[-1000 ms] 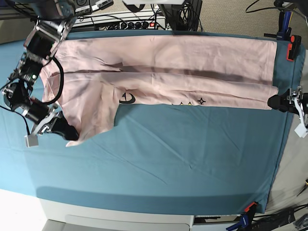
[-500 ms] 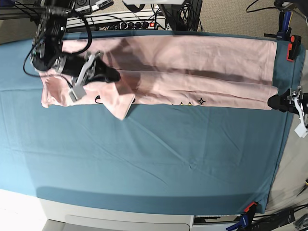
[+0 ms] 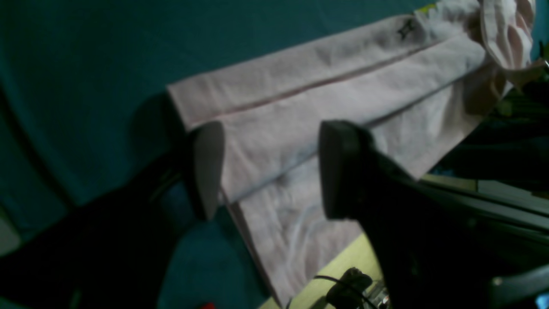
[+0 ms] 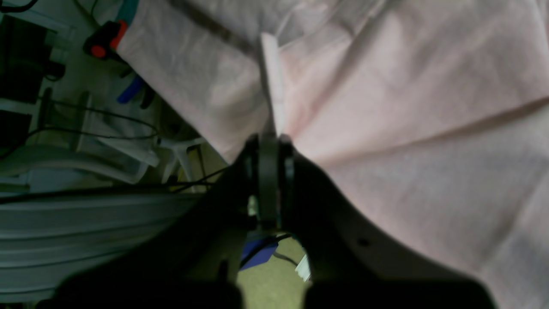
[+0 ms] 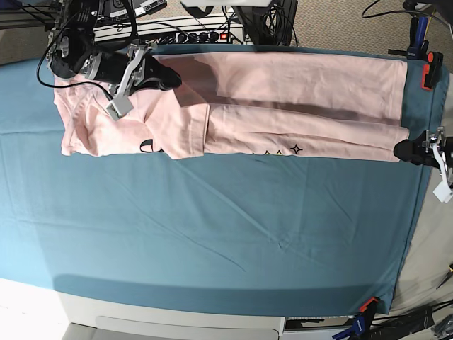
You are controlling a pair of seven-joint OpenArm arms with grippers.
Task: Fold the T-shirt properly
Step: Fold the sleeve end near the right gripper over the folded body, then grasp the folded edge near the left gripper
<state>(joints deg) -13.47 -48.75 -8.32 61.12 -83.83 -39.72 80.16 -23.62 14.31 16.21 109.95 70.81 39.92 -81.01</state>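
The pale pink T-shirt point(image 5: 297, 106) lies as a long band along the far side of the teal cloth point(image 5: 226, 227), with black print point(image 5: 296, 149) showing at its near edge. My right gripper point(image 5: 170, 76) is over the shirt's left part near the far edge. It is shut on a pinched fold of the pink fabric point(image 4: 272, 86). My left gripper point(image 5: 402, 150) is at the shirt's right end, open. Its two fingers point(image 3: 208, 167) hang well above the fabric without closing on it.
A power strip and cables point(image 5: 191, 32) run behind the far table edge. Orange clamps point(image 5: 430, 71) hold the cloth at the right corners, another clamp point(image 5: 367, 306) at the front. The white table front point(image 5: 170, 322) borders the near side.
My right gripper has carried the shirt's left flap from the front left up and back, laying it over the shirt's body. The left arm has not moved.
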